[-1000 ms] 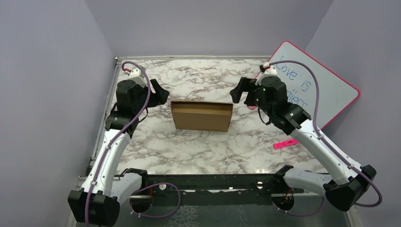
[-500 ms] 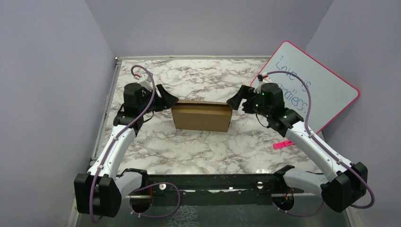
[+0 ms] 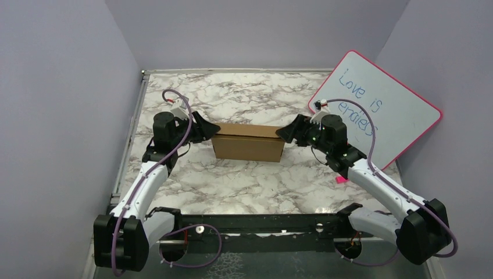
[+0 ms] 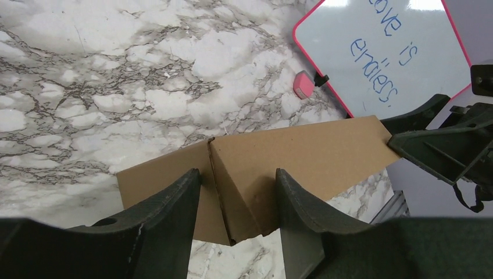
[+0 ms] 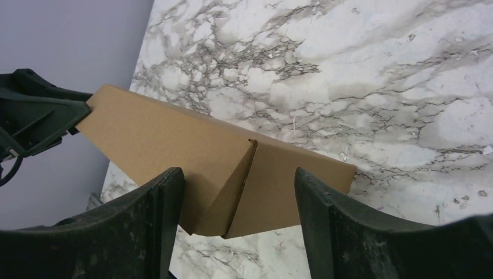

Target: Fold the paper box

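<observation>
The shallow rectangular paper box (image 3: 248, 146) of matte brown cardboard sits on the veined marble table (image 3: 250, 183) near the pink-rimmed whiteboard (image 3: 401, 119) (not touching), right gripper (image 3: 281, 133) spread astride its board-side end, left gripper (image 3: 213, 129) spread astride the far end.

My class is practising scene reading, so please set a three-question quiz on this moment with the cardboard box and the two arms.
1. True or false: the paper box lies as a flat, unfolded sheet.
2. Where is the left gripper? A parked by its base; B at the box's left end; C raised high above the box.
3. What straddles the box's other end?
Key: 1 false, it is folded into a box shape. 2 B. 3 the right gripper, jaws open.
</observation>
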Motion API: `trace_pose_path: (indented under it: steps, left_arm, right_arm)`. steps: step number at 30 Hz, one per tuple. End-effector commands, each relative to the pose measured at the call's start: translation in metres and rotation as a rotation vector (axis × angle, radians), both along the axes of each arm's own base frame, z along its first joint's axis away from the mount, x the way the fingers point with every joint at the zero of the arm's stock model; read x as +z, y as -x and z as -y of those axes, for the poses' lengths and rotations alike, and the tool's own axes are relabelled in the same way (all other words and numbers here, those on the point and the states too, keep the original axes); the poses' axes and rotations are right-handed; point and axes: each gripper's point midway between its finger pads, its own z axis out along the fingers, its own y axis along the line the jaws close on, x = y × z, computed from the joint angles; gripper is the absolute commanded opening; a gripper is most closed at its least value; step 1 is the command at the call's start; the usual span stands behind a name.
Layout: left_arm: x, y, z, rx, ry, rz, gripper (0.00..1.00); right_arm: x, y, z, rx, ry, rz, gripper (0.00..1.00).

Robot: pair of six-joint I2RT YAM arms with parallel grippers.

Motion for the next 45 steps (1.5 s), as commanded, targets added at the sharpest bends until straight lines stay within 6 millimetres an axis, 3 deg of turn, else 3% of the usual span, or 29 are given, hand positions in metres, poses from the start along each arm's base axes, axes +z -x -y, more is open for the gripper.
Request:
trace_pose_path:
  steps: [1,6,15,20,28,36,40,45]
  left_arm:
    - [-0.052,0.023,-0.004,0.004,-0.022,-0.146,0.50]
    - [-0.075,0.032,-0.003,0.027,0.023,-0.204,0.51]
    - [-0.097,0.042,-0.004,0.110,0.193,-0.270,0.51]
    - [-0.096,0.044,-0.011,0.164,0.325,-0.313,0.49]
    - [-0.112,0.052,-0.018,0.246,0.406,-0.386,0.34]
    - [-0.122,0.053,-0.020,0.252,0.379,-0.398,0.10]
    - [-0.126,0.051,-0.021,0.256,0.362,-0.402,0.04]
    - [-0.138,0.048,-0.025,0.275,0.323,-0.414,0.00]
  right_arm:
    - [-0.037,0.012,0.003,0.031,0.024,-0.051,0.71]
    - [-0.061,0.019,0.005,0.035,0.004,-0.072,0.67]
    - [-0.113,0.034,0.009,0.043,-0.058,-0.196,0.58]
    - [-0.119,0.035,0.015,0.040,-0.104,-0.231,0.53]
    - [-0.116,0.037,0.015,0.043,-0.155,-0.282,0.47]
    - [-0.102,0.039,0.016,0.118,-0.269,-0.355,0.35]
    - [-0.121,0.036,0.025,0.102,-0.162,-0.356,0.28]
    - [-0.152,0.050,0.024,0.175,-0.114,-0.387,0.21]
